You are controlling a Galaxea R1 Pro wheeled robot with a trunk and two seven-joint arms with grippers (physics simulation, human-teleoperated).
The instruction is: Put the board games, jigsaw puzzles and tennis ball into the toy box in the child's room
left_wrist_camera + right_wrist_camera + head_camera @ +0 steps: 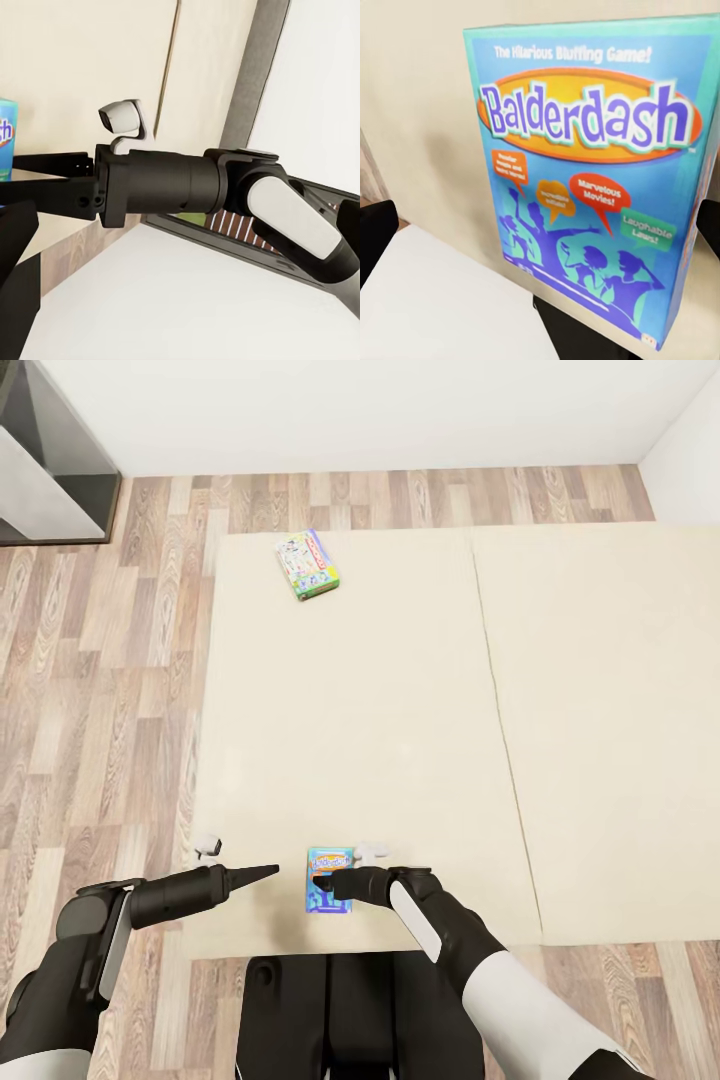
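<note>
Evidently the step in hand is grasping the small blue board game point(328, 880) at the bed's point(400, 740) near edge. Going left to right: the left gripper point(268, 872) hovers beside the box, fingers spread wide, holding nothing; the right gripper point(322, 882) is at the box, and whether its fingers are spread I cannot tell. I'd centre the box between the fingers before squeezing. Farther off lies the Monopoly game point(308, 564). Beige mattress, wood-plank floor point(100, 660), white wall point(380, 410).
</note>
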